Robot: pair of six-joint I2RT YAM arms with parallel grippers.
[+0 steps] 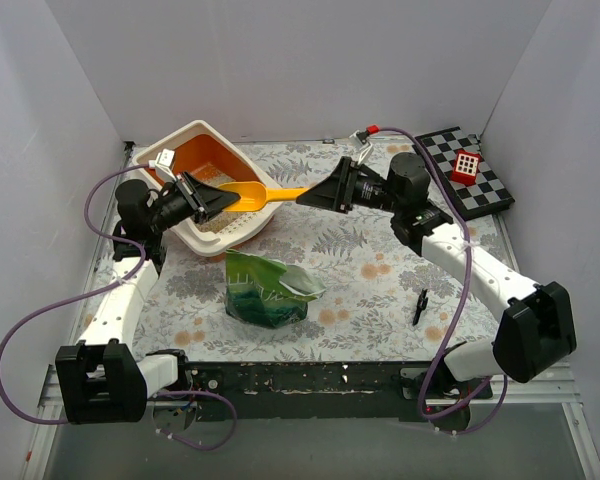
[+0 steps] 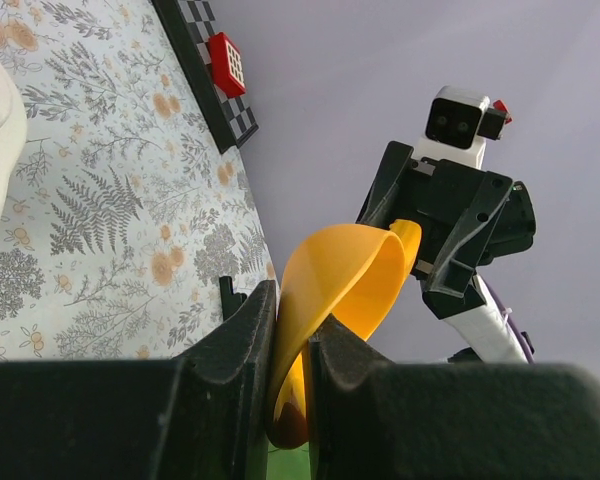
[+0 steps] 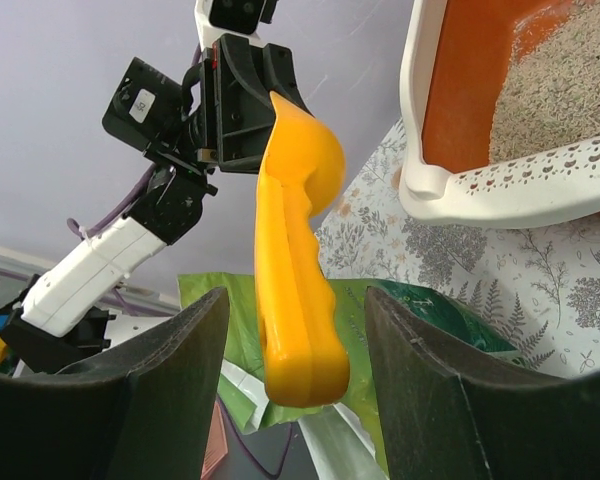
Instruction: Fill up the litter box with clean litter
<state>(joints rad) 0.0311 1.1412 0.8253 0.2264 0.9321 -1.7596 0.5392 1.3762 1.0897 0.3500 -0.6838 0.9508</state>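
Scoop (image 1: 248,196) tight in left tool (image 2: 295,310), handle (image 1: 286,194) inside wide right tool (image 3: 295,292)

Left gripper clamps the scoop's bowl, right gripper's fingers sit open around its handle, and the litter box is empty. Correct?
No: the litter box is not empty. The right wrist view shows clean litter in its orange basin. The rest holds: left gripper clamps the scoop, right gripper open around its handle.

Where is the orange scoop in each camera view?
Top external: scoop centre-left, across the litter box rim.
Left wrist: bottom centre, pinched in the left gripper.
Right wrist: centre, handle inside the open right gripper.
Shared landmark: floral table cover.
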